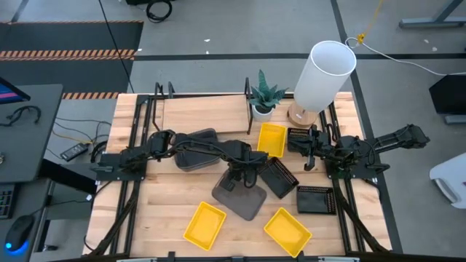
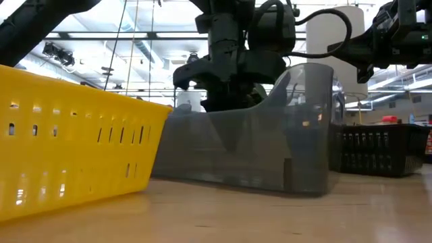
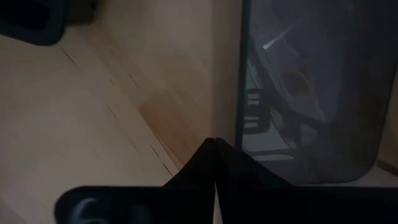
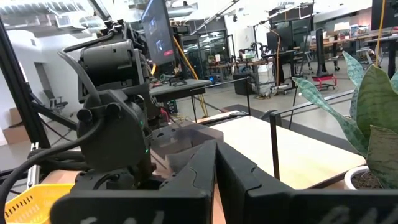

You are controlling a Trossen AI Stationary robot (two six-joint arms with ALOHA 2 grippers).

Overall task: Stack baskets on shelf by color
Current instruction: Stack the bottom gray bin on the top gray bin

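A dark grey basket lies askew on the table's middle. My left gripper is shut and points down at the basket's far end, its tips beside the wall. Another grey basket lies under the left arm. One yellow basket sits near the plant, and two more lie near the front edge. Black mesh baskets lie on the right. My right gripper is shut and empty above them. The shelf stands at the far left. My left gripper comes from above, pointing down, with its shut fingertips right beside the grey basket's wall at its far end. I cannot tell whether it touches the wall. The basket rests on the table.
A potted plant and a tall white cylinder lamp stand at the far edge, right of the shelf. Black wire frames run along the table's left and right sides. Bare wood shows at the near left.
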